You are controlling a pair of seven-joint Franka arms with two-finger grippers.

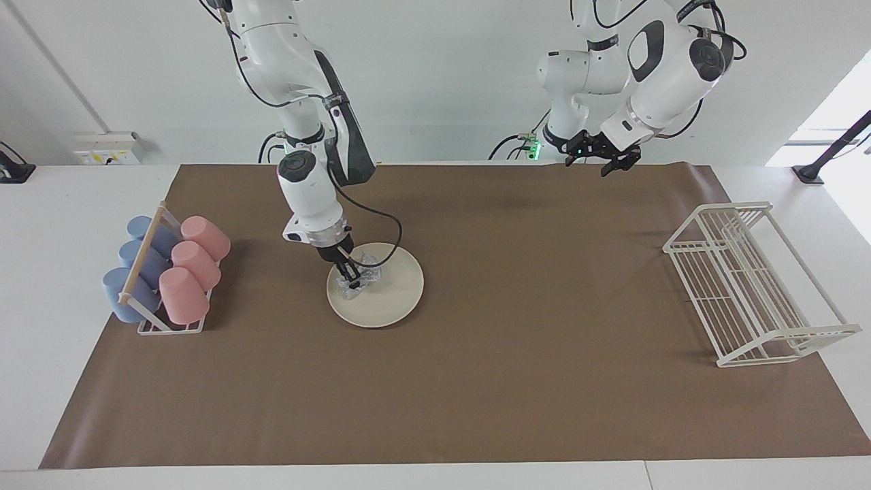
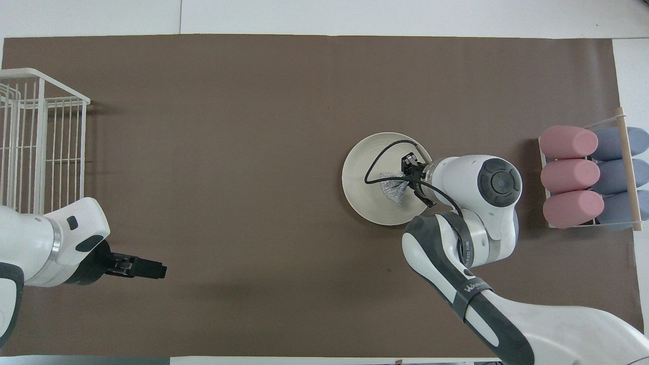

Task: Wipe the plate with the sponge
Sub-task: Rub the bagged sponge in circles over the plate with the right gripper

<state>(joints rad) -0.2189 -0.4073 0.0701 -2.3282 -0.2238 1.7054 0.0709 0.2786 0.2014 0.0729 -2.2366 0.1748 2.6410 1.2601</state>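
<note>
The round cream-white plate point(image 1: 388, 299) point(image 2: 365, 197) lies on the brown mat toward the right arm's end of the table. On it rests the silvery, lumpy sponge point(image 1: 366, 274) point(image 2: 391, 188), on the part of the plate nearer the robots. My right gripper point(image 1: 351, 273) point(image 2: 407, 178) reaches down onto the plate and is shut on the sponge, pressing it against the plate's surface. My left gripper point(image 1: 607, 161) point(image 2: 152, 269) waits raised over the mat's edge near its own base, open and holding nothing.
A rack point(image 1: 153, 325) point(image 2: 626, 167) with pink and blue cups turned upside down stands at the right arm's end of the table. A white wire rack point(image 1: 755, 286) point(image 2: 35, 142) stands at the left arm's end. A black cable point(image 2: 377, 154) loops over the plate.
</note>
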